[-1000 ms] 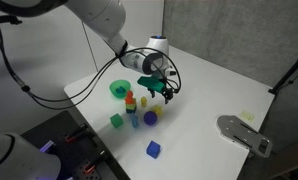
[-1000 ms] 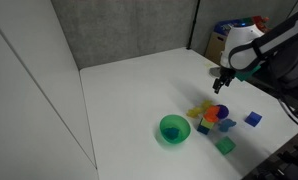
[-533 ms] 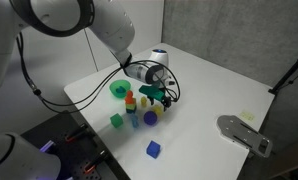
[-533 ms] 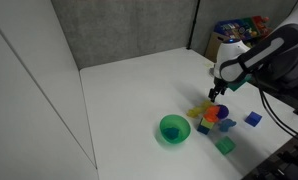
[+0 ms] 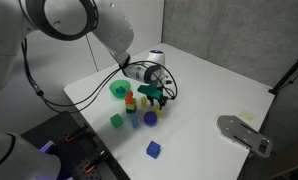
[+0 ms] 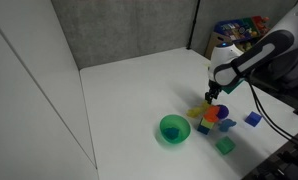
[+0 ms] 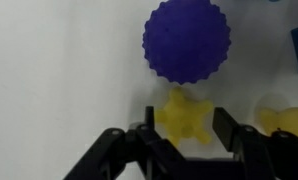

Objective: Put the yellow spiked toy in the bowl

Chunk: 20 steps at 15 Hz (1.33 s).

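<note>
The yellow spiked toy [image 7: 183, 114] lies on the white table, right below the purple-blue spiked ball [image 7: 186, 39] in the wrist view. My gripper [image 7: 186, 128] is open and lowered over the toy, with one finger [image 7: 148, 127] on each side and small gaps between them and it. In both exterior views the gripper [image 5: 157, 98] [image 6: 215, 95] hangs low over the cluster of toys, and the toy itself still shows in part beneath it. The green bowl [image 5: 119, 89] [image 6: 173, 129] stands with a blue piece in it beside the cluster, a short way from the gripper.
An orange-topped stacked piece [image 5: 130, 100], a green cube [image 5: 117, 121] and a blue cube [image 5: 153, 149] stand near the ball [image 5: 150, 118]. Another yellow piece [image 7: 285, 120] lies just beside the gripper. A grey device [image 5: 243, 133] sits at the table's edge.
The gripper has moved down and toward the toy cluster, and now straddles the yellow spiked toy. The toys and the bowl have not moved.
</note>
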Motion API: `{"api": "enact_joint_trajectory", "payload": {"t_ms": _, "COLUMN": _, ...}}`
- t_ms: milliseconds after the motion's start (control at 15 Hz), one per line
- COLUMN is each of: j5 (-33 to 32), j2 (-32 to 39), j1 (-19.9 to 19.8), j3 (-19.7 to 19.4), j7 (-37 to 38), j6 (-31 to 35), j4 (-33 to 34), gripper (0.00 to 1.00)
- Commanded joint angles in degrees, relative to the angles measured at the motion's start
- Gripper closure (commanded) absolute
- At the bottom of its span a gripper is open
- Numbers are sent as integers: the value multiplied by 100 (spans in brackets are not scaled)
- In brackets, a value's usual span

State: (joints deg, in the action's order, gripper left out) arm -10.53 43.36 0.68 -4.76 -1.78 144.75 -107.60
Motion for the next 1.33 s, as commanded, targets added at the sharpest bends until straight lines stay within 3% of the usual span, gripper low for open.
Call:
{"api": "enact_joint_trajectory", "payload": {"t_ms": 0, "j5": -86, "j2": 94, "j1": 94, "j3": -76, "j7": 102, "j6": 117, "j4": 111, "gripper": 63}}
{"api": "enact_joint_trajectory", "payload": {"t_ms": 400, "j5": -117, "j2": 188, "j1": 155, "j3": -156, "j7": 113, "j6": 385, "j4": 97, "gripper": 56}}
{"api": "enact_joint_trajectory", "payload": {"t_ms": 533, "j5": -109, "j2": 226, "j1": 165, "j3": -169, "j7": 112, "j6": 473, "j4": 94, "gripper": 67}}
{"api": "enact_joint_trajectory", "payload": {"t_ms": 600, "j5": -105, "j2": 245, "j1": 174, "j3": -175, "j7": 115, "j6": 522, "j4": 93, "gripper": 83}}
{"api": "enact_joint_trajectory", "payload": {"t_ms": 733, "j5": -111, "j2": 266, "j1": 199, "j3": -194, "j7": 114, "j6": 626, "j4": 88, "gripper": 96}}
{"api": "enact_joint_trajectory", "payload": {"t_ms": 1267, "j5": -121, "j2": -177, "j1": 364, "j3": -262, "j7": 170, "j6": 674, "j4": 4, "gripper": 96}}
